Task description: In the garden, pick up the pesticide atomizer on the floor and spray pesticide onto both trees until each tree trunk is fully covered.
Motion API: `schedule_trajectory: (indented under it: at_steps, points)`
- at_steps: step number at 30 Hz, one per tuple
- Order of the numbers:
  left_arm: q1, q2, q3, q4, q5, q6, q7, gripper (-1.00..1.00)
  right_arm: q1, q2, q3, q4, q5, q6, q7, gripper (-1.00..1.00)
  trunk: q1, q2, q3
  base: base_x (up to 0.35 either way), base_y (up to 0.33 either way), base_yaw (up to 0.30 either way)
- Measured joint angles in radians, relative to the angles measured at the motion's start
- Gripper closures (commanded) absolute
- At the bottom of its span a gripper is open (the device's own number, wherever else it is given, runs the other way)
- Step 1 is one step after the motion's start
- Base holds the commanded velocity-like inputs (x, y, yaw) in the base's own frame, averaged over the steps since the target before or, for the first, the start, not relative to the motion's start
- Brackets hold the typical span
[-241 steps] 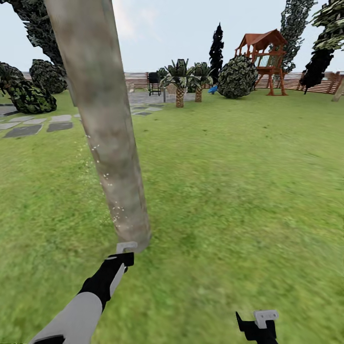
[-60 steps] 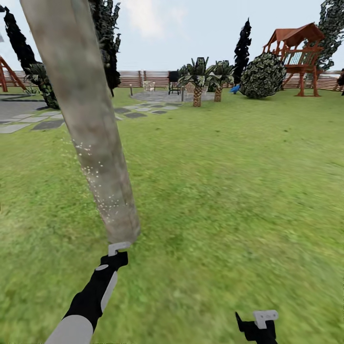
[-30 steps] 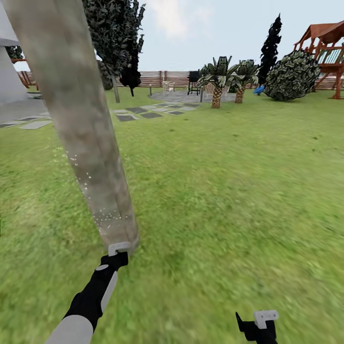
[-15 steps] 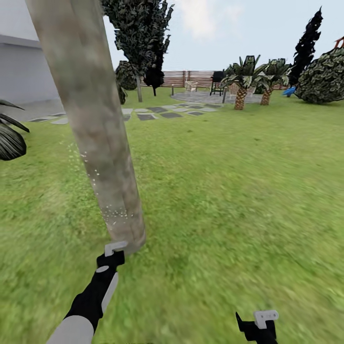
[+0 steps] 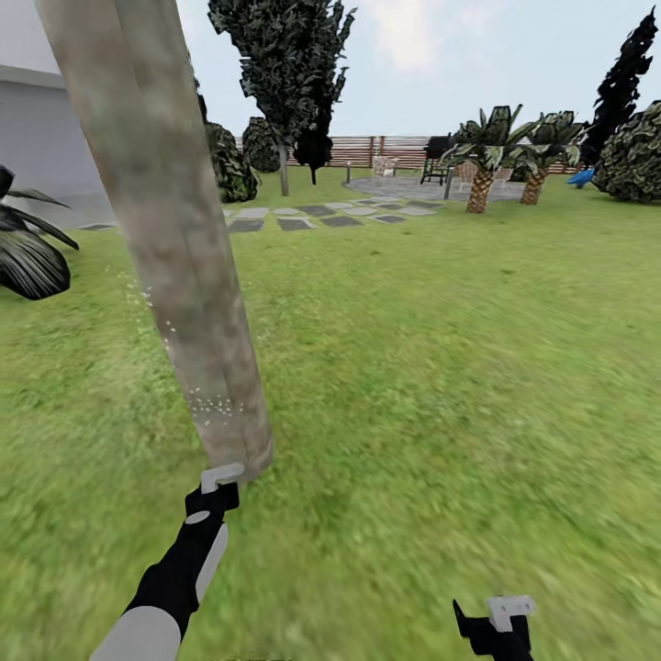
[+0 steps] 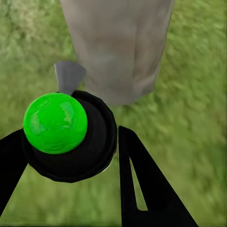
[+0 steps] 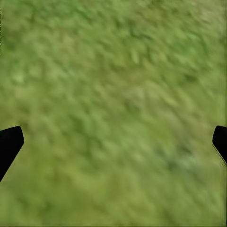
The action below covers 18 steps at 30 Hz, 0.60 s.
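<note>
Right gripper (image 5: 500, 624) sits low at the near edge of the head view over bare grass (image 5: 441, 386); in the right wrist view its two black fingertips (image 7: 10, 144) stand wide apart with nothing but lawn between them. Left arm (image 5: 179, 569) reaches forward, left gripper (image 6: 71, 156) closed around a dark round-bodied object with a bright green ball on top, the pesticide atomizer (image 6: 71, 137), a grey nozzle piece sticking out toward the trunk. In the head view the left gripper's pale tip (image 5: 220, 476) is just beside the base of the tree trunk (image 5: 174, 239), touching or not, cannot tell. Trunk is thick, blotchy grey-brown, leaning up and left out of frame. Whitish specks of pesticide (image 5: 209, 404) dot its lower part and trail up its left edge. Farther out, a spiky dark plant (image 5: 28, 252) at left, stepping stones (image 5: 317, 216) leading to a paved patch, a dark leafy tree (image 5: 285, 64), two small palms (image 5: 505, 156), a round bush (image 5: 633, 161) at right, and the slatted wooden fence (image 5: 386, 149) at the back of the garden.
</note>
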Motion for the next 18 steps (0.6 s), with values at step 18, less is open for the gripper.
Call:
schedule_trajectory:
  at_steps: [18]
  points:
    - [0.000,0.000,0.001,0.000,0.000,-0.001,-0.002,1.00,0.000,0.000,0.000,0.000,0.000,0.000,0.000,-1.00,0.000,0.000,0.000,0.000,-0.162,0.274]
